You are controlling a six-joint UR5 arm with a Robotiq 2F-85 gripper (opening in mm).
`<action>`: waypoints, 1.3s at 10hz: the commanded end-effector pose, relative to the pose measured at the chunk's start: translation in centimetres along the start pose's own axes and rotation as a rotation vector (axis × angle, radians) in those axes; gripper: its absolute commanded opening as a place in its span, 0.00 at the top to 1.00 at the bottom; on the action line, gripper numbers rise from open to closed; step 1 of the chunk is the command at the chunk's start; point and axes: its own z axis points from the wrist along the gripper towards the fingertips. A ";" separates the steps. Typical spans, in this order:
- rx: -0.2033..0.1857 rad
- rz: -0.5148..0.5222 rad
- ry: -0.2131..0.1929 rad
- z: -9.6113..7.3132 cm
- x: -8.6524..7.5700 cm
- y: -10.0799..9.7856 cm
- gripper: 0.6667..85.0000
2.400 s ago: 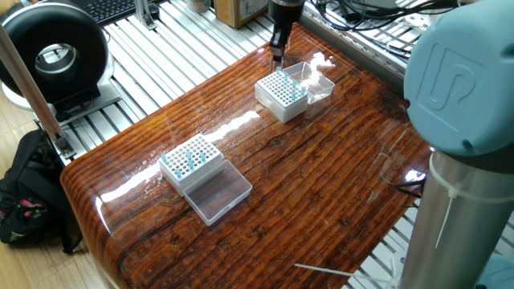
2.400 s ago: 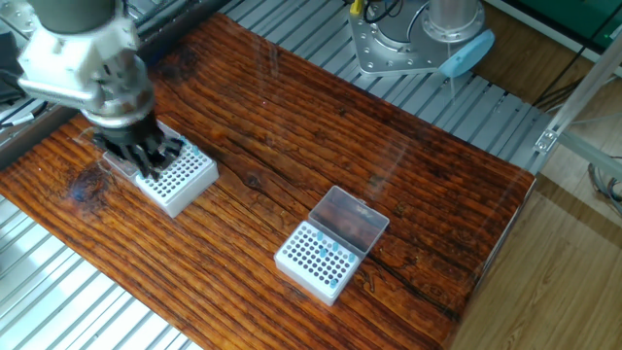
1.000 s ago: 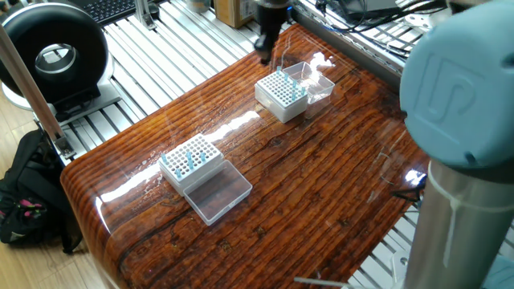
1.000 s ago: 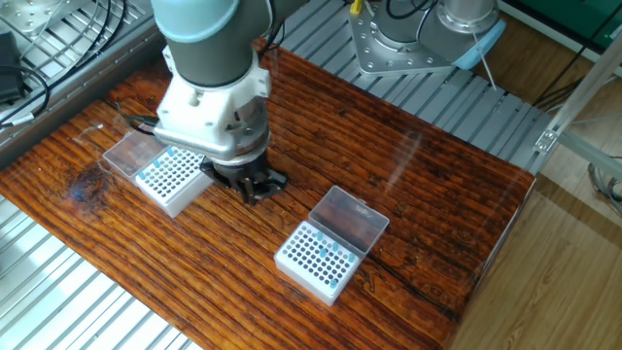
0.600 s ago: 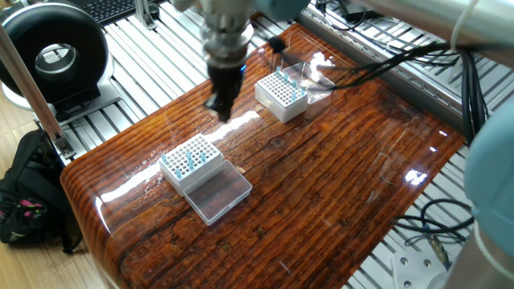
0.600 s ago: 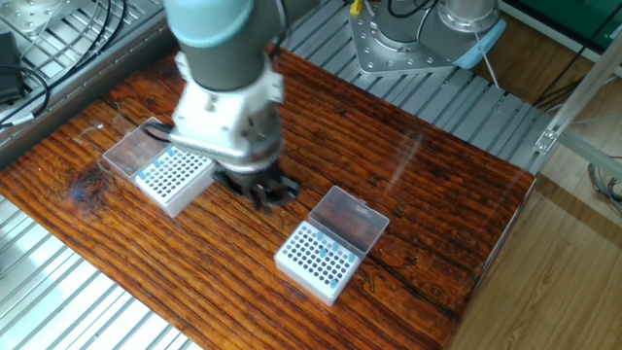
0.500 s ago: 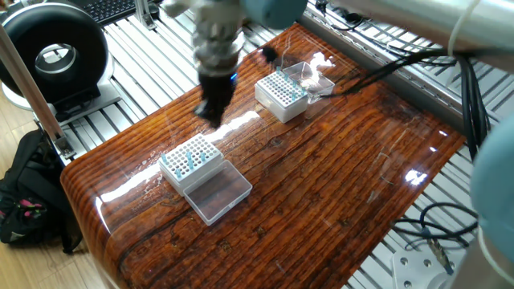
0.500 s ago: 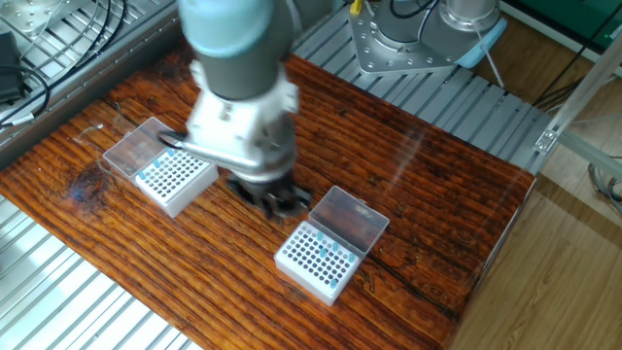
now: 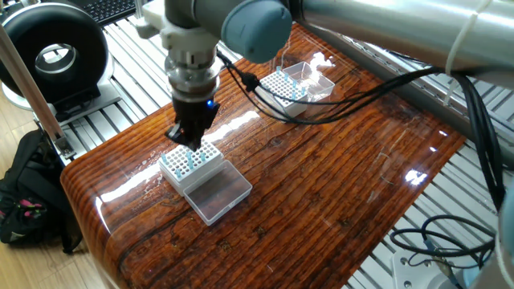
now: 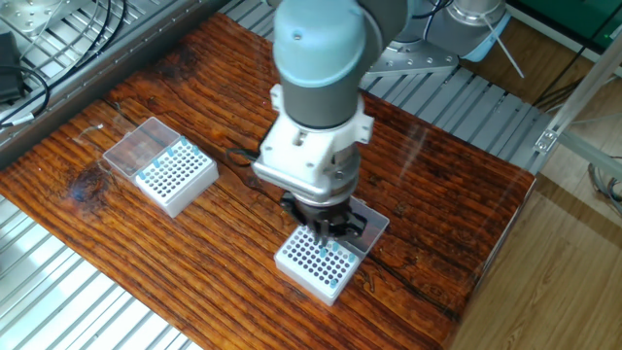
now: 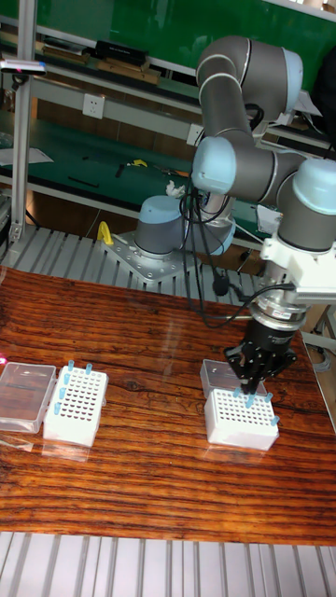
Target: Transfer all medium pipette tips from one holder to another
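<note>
Your gripper (image 9: 186, 144) hangs straight down over one of the two white tip racks (image 9: 190, 160), its fingertips just above the rack's grid of holes. From the other fixed view the gripper (image 10: 321, 236) stands over the rack's (image 10: 317, 264) back rows, next to the clear lid (image 10: 371, 222) that lies open behind it. In the tall fixed view the gripper (image 11: 248, 390) has its dark fingers drawn close together at the rack's (image 11: 239, 422) rear edge. Whether a tip is pinched between them you cannot tell; the fingers hide the spot.

This rack sits toward one end of the wooden table (image 9: 321, 193), near the table's rounded corner in one fixed view. A few pale-blue pipette tips (image 9: 191, 158) stand in its holes, and in the tall fixed view they (image 11: 270, 399) poke up along the rack's back edge and right side.

Your second rack (image 9: 283, 84) sits well apart at the table's far end, with its own clear lid (image 9: 317, 76) open beside it. More blue tips (image 9: 295, 85) stand along its edge. In the other fixed view that rack (image 10: 175, 175) shows tips (image 10: 181, 148) in the row next to its lid (image 10: 139, 148). The tall fixed view shows this rack (image 11: 75, 405) near the table's left edge, with tips (image 11: 59, 396) along its left side and top corners.
</note>
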 end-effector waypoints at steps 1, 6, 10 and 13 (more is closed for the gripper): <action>0.020 0.012 0.011 -0.2 0.8 0.5 0.80; 0.054 -0.035 0.010 0.4 1.8 -1.9 0.67; 0.042 -0.032 0.000 1.8 2.0 -1.6 0.67; 0.041 -0.030 -0.004 1.9 1.9 -1.6 0.67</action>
